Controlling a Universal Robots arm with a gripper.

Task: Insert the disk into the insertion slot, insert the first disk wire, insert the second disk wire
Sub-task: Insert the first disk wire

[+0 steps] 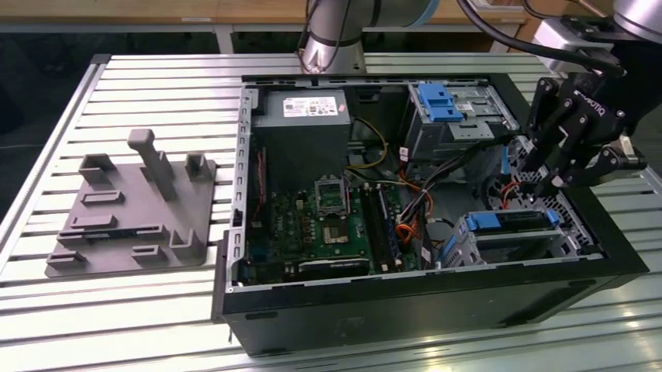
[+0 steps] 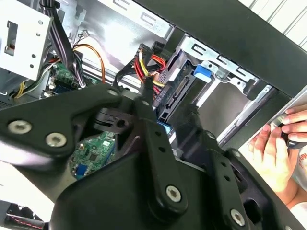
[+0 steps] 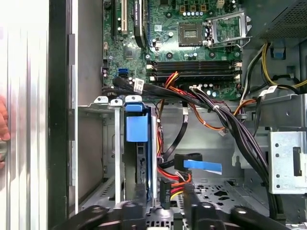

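Obs. The tower case (image 1: 414, 306) lay open on the slatted table (image 1: 155, 77). The disk (image 1: 512, 223) sat inside the insertion slot (image 1: 563, 246), the low perforated cage in the case corner toward the exterior view's right. Its blue carrier tab (image 3: 136, 127) stood at the cage mouth. Disk step judged done.

The gripper (image 1: 536, 186) hung inside the case, close over the cage end where the cables gathered. In the second wrist view the fingers (image 2: 153, 139) stood partly apart, with blue plastic showing through the gap. In the first wrist view the black power connector (image 3: 170, 191), with red, yellow and black leads, lay between them. Nothing looked clamped; I could not tell whether a pad touched the shell. The data cable (image 3: 201, 165), flat with a blue tab, lay just beside it. Both appeared unplugged, though the disk's port was hidden.

A person's hand (image 2: 278, 153) rested outside the case wall.

Handling (judgement):
- The connector is light, with a small, stiff plastic shell.
- Its leads are springy and would likely tug it off line.
- The best hold is across the shell's flat sides, never on the leads.
- The plug is probably keyed and the port tongue thin, so skewed pressure could crack it.
- The disk itself is dense and rigid, and best handled by its blue carrier.
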